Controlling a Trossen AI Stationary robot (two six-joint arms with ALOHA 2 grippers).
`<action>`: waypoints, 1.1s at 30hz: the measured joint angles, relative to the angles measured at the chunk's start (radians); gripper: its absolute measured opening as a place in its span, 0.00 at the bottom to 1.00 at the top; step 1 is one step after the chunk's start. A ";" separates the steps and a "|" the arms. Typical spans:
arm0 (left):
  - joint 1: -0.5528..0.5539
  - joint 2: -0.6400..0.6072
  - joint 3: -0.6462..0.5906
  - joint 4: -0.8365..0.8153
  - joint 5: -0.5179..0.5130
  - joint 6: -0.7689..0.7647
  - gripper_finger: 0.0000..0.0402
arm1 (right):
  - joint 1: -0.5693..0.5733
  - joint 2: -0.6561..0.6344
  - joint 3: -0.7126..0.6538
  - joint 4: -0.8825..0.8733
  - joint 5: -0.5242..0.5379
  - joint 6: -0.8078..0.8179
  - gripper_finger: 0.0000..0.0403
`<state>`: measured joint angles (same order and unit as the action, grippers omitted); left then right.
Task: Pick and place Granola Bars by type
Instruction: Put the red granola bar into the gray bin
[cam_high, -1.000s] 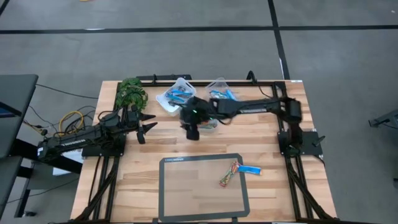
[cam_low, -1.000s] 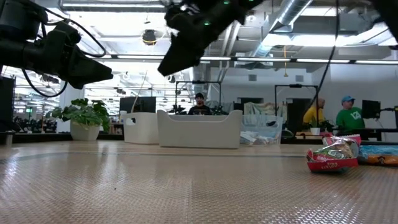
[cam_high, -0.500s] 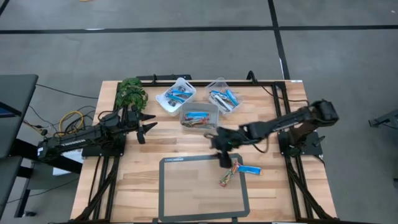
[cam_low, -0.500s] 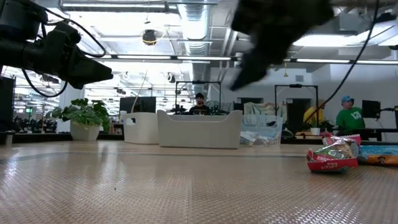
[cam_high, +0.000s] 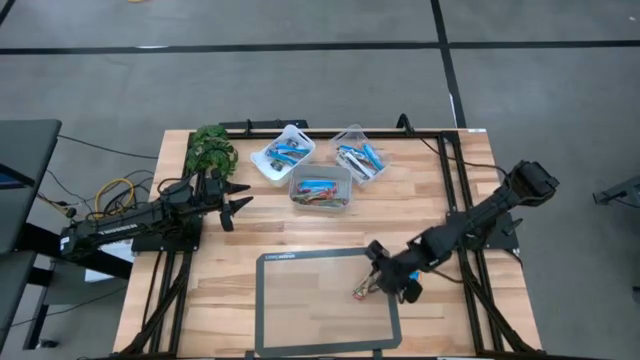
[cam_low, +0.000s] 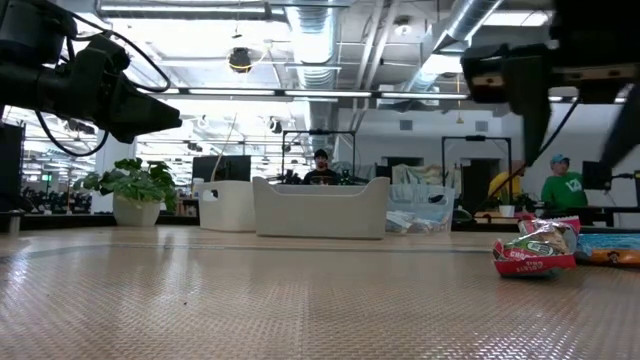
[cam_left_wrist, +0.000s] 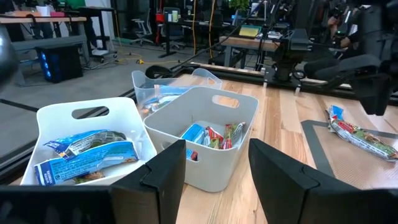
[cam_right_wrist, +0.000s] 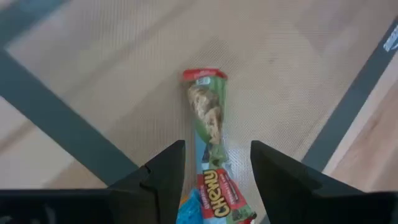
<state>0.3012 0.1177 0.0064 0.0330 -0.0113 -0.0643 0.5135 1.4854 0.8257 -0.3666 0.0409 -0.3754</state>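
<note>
A green, red and brown granola bar (cam_right_wrist: 208, 118) lies flat on the dark-edged mat (cam_high: 300, 300), and a blue bar (cam_low: 610, 246) lies beside it. My right gripper (cam_right_wrist: 214, 180) hangs open above the mixed bar (cam_high: 360, 291), one finger on each side of its near end, clear of it. In the low view the right gripper (cam_low: 545, 95) is well above the bars (cam_low: 535, 250). More bars lie in three tubs at the far side. My left gripper (cam_left_wrist: 214, 168) waits open at the table's left (cam_high: 235, 205).
A white tub with blue bars (cam_high: 283, 153), a middle tub with mixed bars (cam_high: 321, 189) and a clear tub (cam_high: 358, 155) stand near the far edge. A green plant (cam_high: 212, 150) sits at the far left corner. People sit and stand in the room behind (cam_low: 320, 165).
My right arm has swung from above the middle tub toward the table's near right side, out over the mat, and has come down above the two loose bars. The bars have stayed where they were.
</note>
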 joint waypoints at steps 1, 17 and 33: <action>0.000 0.000 0.000 0.000 0.000 0.000 0.42 | 0.014 0.005 0.000 -0.001 0.028 -0.013 0.44; 0.000 0.000 0.000 0.000 0.000 0.000 0.42 | 0.041 0.115 0.001 0.031 0.117 -0.017 0.44; 0.000 0.000 0.000 0.000 0.000 0.000 0.42 | 0.019 0.204 0.002 0.060 0.142 0.039 0.34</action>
<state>0.3016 0.1177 0.0063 0.0330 -0.0109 -0.0643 0.5326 1.6899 0.8272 -0.3063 0.1833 -0.3367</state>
